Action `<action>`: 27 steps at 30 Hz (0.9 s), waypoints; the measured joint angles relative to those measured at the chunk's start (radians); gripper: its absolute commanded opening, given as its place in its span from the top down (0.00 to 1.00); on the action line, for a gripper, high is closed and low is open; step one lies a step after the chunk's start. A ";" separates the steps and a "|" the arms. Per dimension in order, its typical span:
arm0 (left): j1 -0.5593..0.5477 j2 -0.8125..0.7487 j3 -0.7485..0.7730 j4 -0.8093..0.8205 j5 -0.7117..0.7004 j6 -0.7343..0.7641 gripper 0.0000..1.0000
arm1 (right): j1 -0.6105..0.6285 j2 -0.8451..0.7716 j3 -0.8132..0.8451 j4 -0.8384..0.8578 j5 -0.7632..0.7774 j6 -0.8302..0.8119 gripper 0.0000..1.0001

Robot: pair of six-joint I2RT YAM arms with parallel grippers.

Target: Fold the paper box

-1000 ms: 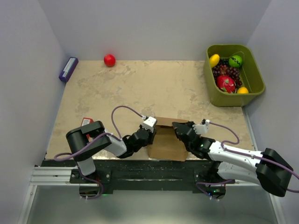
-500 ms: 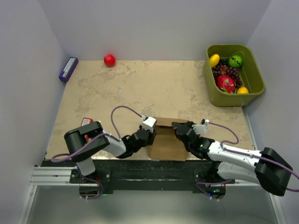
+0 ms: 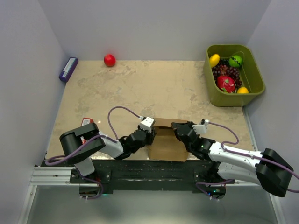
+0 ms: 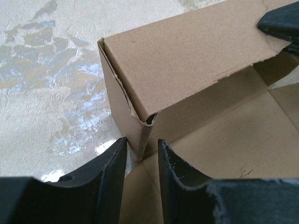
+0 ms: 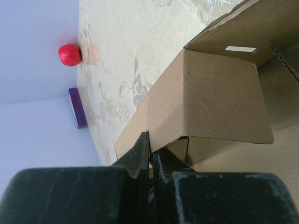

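Paper box (image 3: 167, 142) — brown, partly folded, open side up, centred at the near edge of the table (image 3: 140, 88); raised far flap runs left-right, long axis unclear. Left gripper (image 3: 150, 137): fingers apart, straddling its left wall. Right gripper (image 3: 177, 129): fingers together, pinching the flap. Far side — bare table; green bin (image 3: 254, 88) far right, well apart.
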 measured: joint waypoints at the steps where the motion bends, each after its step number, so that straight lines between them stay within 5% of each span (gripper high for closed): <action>1: 0.000 0.000 0.000 0.005 0.000 0.001 0.62 | 0.000 0.000 0.000 0.001 0.000 -0.001 0.97; 18: 0.016 0.004 0.000 0.100 -0.031 0.016 0.68 | 0.000 0.000 -0.002 0.007 -0.001 -0.011 0.97; 27: 0.016 0.039 0.012 0.130 -0.110 0.046 1.00 | 0.000 0.000 -0.002 0.017 -0.002 -0.015 0.91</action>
